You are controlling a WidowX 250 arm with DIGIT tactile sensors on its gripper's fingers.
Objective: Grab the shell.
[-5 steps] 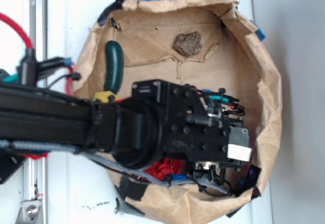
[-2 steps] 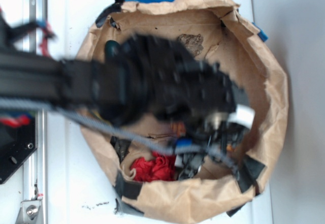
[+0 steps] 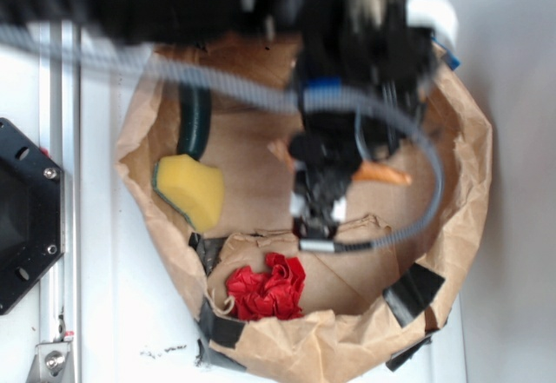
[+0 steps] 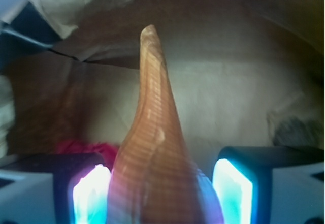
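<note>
Orange-brown item, exterior view: the shell, tail tip showing beside the gripper, inside the paper-lined basket; yellow sponge and red cloth well apart.
Wrist view: shell between both fingers; tail points away.
Fingers: spread around the broad body; contact cannot be told.
Handling: likely rigid, glossy, slippery, brittle at the tail; grip the wide body.
</note>
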